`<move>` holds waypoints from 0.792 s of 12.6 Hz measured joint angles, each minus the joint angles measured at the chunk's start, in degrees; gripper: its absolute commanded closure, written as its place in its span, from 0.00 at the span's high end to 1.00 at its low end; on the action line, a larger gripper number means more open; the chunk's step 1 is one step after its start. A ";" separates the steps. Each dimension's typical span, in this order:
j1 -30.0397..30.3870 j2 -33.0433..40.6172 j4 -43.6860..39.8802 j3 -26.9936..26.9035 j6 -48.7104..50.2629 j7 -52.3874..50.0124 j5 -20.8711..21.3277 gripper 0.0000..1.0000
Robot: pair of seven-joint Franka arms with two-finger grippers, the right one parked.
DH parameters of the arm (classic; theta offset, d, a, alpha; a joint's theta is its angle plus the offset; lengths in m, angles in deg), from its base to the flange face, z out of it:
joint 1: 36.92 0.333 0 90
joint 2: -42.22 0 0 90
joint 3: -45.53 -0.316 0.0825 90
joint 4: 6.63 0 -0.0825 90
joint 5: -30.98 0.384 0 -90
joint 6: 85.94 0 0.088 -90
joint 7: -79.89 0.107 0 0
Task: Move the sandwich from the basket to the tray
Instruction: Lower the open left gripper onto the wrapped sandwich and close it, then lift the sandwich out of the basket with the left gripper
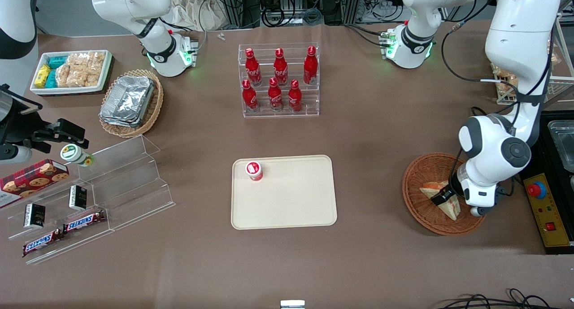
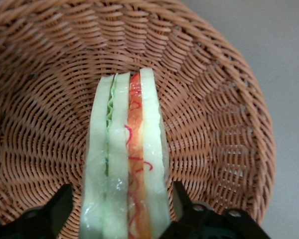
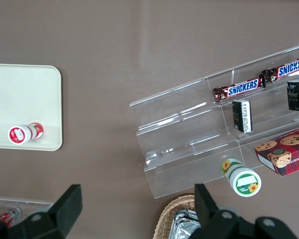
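Gripper down in basket, jaws spread, one each side of sandwich.

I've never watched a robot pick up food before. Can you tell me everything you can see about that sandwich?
The sandwich is a triangular wedge of white bread with green and orange-red filling layers under glossy clear wrap. It sits in the round reddish-brown wicker basket, toward the working arm's end of the table. The gripper is down in the basket with one finger on each side of it; whether they press it isn't clear.
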 measured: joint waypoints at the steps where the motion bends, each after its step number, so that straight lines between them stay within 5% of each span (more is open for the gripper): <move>1: 0.00 0.02 -0.02 0.00 -0.10 -0.14 -0.02 0.00; 7: 0.01 1.33 -0.77 0.00 0.21 -1.55 -0.02 0.00; 10: 0.01 6.09 -2.05 0.00 8.22 -1.48 0.07 0.00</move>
